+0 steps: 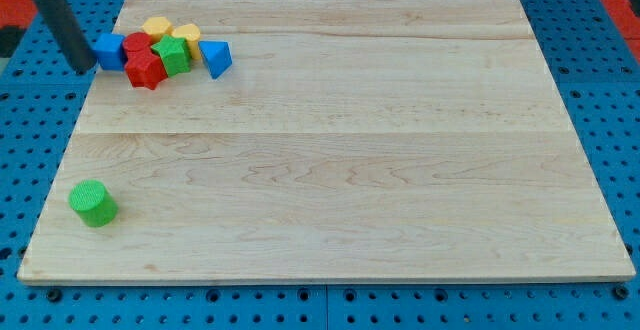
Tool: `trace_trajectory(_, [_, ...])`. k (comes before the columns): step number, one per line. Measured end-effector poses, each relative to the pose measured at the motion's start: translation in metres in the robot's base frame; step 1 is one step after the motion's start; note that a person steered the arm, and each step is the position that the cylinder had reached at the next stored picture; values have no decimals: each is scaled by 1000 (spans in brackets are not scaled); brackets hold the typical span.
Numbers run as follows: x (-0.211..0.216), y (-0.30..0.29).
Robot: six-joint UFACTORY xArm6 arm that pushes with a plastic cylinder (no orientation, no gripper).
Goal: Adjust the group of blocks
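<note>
Broadly, the wooden board [330, 150] fills most of the view, resting on a blue pegboard table [20, 170], and nearly all of it lies bare to the view's right of the rod. There are no jaws on this arm, so nothing can be said of them being wide, narrow or holding anything; the dark rod [65, 25] slants down from the view's top left corner and ends in the tip [86, 70], which sits at the board's left edge. Just to the view's right of the tip, touching or very nearly so, is the blue cube [110, 50], the nearest member of the cluster. Beyond it, further to the right of the tip, the blocks are packed close: a red star-shaped block [146, 70], a red block [137, 43] behind it whose shape is partly hidden, a green block [174, 56], two yellow blocks [157, 27] and [187, 37] toward the view's top, and a blue triangular block [216, 58] on the cluster's far side from the tip. That placement suggests the tip is set against the group's left flank to nudge it rightward, inward from the board's edge. A green cylinder [93, 203] stands alone, well below the tip toward the view's bottom left, apart from the group and probably not part of this adjustment.
</note>
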State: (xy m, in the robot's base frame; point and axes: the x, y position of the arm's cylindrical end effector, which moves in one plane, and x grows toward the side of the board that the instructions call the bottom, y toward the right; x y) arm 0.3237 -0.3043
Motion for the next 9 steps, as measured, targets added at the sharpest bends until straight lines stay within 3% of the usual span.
trace_trajectory(1, [-3, 22])
trace_trajectory(3, [-3, -1])
trace_trajectory(5, [-46, 0])
trace_trajectory(7, [-50, 11])
trace_trajectory(9, [-52, 53])
